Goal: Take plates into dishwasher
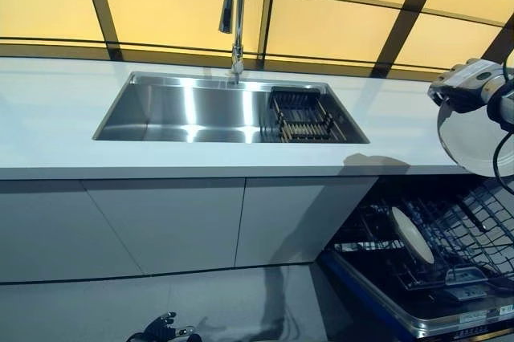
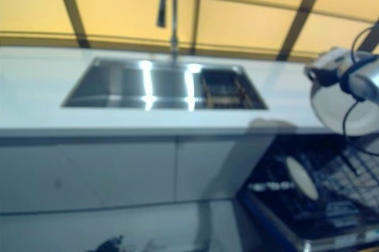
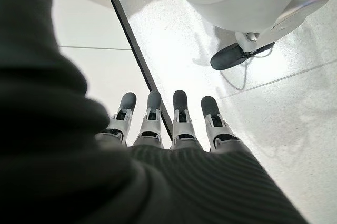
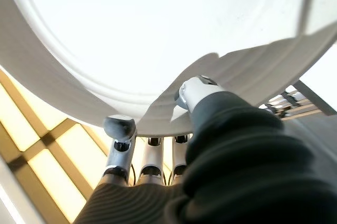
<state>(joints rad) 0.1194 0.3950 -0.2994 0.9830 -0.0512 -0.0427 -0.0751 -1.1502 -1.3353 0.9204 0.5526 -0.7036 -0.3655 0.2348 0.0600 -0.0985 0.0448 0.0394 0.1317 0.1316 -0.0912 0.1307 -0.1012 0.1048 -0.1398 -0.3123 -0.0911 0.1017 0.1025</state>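
Right hand (image 1: 470, 83) is up at the right edge of the scene, above the end of the white bench (image 1: 56, 109), and it has a white plate (image 1: 474, 137) in its grip. From the wrist you can see the thumb (image 4: 197, 91) laid over the plate's rim on one face and the fingers (image 4: 120, 128) reaching behind the other, so the rim is pinched between them. The plate hangs roughly on edge, tilted, its broad face turned toward the sink side, and it sits over the open dishwasher (image 1: 418, 310) rather than in it.

Down below, the dishwasher's lower rack (image 1: 466, 230) is pulled out, dark wire tines showing, and a second plate (image 1: 412, 234) already stands upright in the rack toward its left side. The held plate is well clear of that one, higher up and further right.

On the bench, the steel sink (image 1: 185, 109) lies left of centre with a tall faucet (image 1: 234, 5) rising behind it, and a dark wire basket (image 1: 301, 115) sits in the basin's right end. White cabinet doors (image 1: 161, 221) run beneath.

Left hand (image 3: 163, 124) is low, showing only at the bottom edge of the head view near the floor (image 3: 253, 87); its fingers are straight, side by side, holding nothing
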